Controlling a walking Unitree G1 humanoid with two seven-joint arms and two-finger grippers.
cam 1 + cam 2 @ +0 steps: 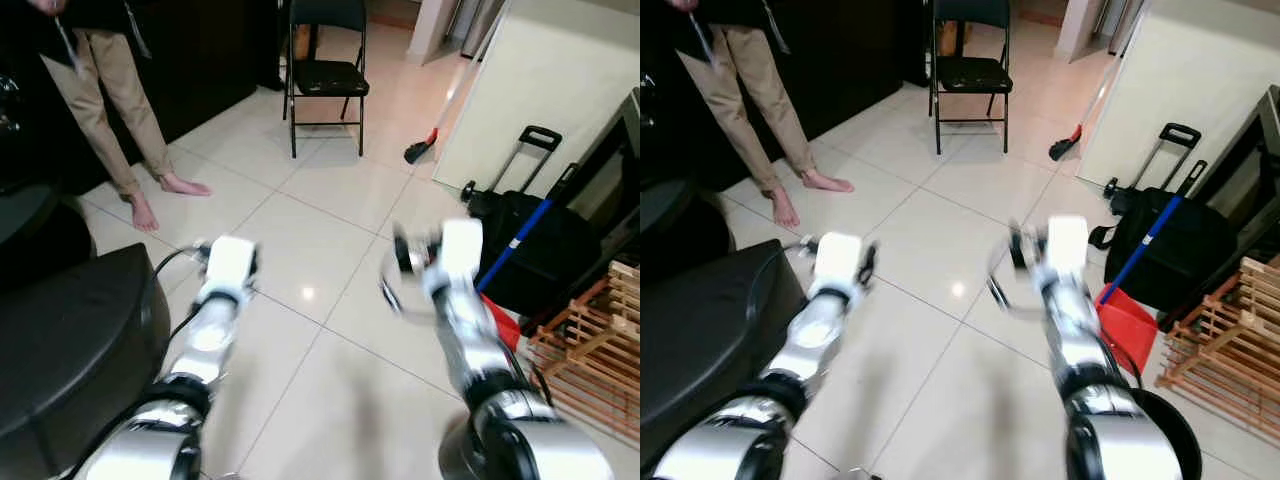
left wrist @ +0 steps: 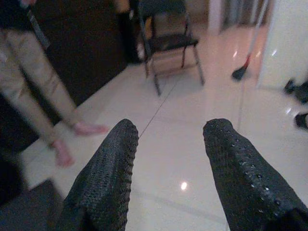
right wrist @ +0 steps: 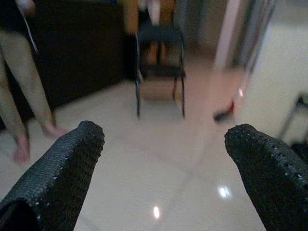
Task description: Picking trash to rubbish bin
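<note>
A: Item one, grippers. What are you reading?

B: I am seeing the left gripper (image 2: 168, 159) standing wide apart and carrying nothing, its fingers (image 2: 108, 178) framing bare tile. The right gripper (image 3: 161, 168) is gaping wider and is likewise carrying nothing. In the head views both arms are reaching forward over the floor (image 1: 330, 200), and the right gripper is smearing into blur there.

A: Item two, the task's things?

B: I am looking at a black rounded seat (image 1: 70, 340) sitting at 8 o'clock, cut off by the frame edge. A dark round rim (image 1: 1165, 420) is showing under the right arm at 5 o'clock. I am not making out any trash on the tiles.

A: Item three, surroundings.

B: A barefoot person (image 1: 110, 90) is standing at 10 o'clock, cropped above the waist. A black folding chair (image 1: 325, 75) is standing at 12. A black trolley bag (image 1: 530, 240) with a blue pole (image 1: 515, 245) is leaning at 3 o'clock, a red dustpan (image 1: 1125, 320) beside it, clearer in the right eye view. A wooden rack (image 1: 590, 350) is sitting at 4 o'clock.
</note>
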